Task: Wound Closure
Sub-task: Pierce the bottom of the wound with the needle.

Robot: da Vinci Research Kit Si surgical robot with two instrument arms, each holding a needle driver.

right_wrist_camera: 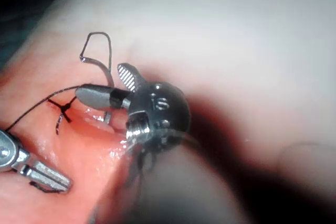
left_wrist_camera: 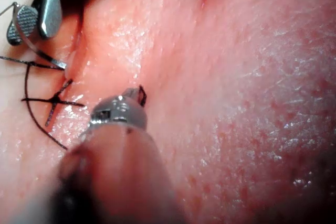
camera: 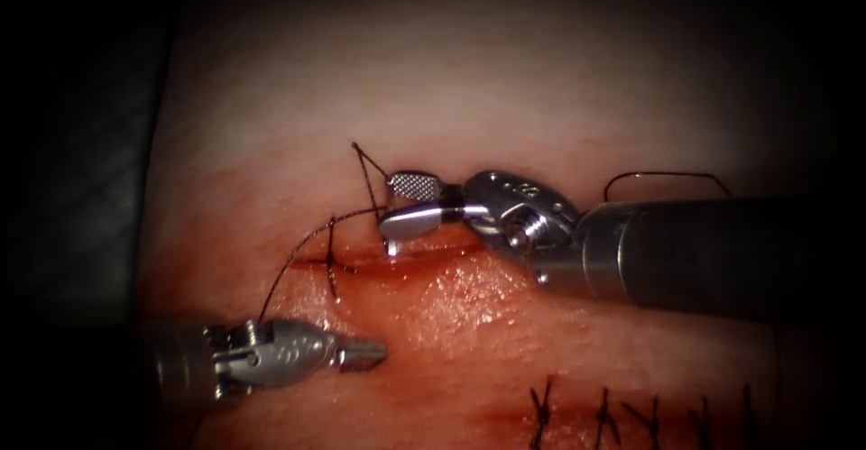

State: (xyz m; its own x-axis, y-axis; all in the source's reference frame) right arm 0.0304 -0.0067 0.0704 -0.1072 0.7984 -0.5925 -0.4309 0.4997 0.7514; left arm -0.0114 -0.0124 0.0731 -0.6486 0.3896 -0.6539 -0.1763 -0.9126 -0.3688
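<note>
The cut (camera: 424, 253) runs across the tissue (camera: 505, 98), with one dark stitch (camera: 332, 259) at its left end. The curved needle (left_wrist_camera: 39, 51) stands with its tip in the tissue at the cut's far edge (camera: 392, 246), right of the stitch. My right tool (camera: 397, 201) has its jaws open on either side of the needle's upper part (right_wrist_camera: 103, 92), not clamping it. Thread (camera: 365, 175) rises in a peak beside those jaws. My left tool (camera: 365, 353) lies low on the near side, jaws shut, a short bit of dark thread (left_wrist_camera: 142, 95) at its tip.
Red fluid wets the tissue on the cut's near side (camera: 469, 315). A row of several finished stitches (camera: 622, 414) closes a second cut at the bottom right. A loop of thread (camera: 667, 177) arches over the right shaft. A long strand (camera: 284, 274) runs from beside the right tool's jaws, past the stitch, toward the left tool.
</note>
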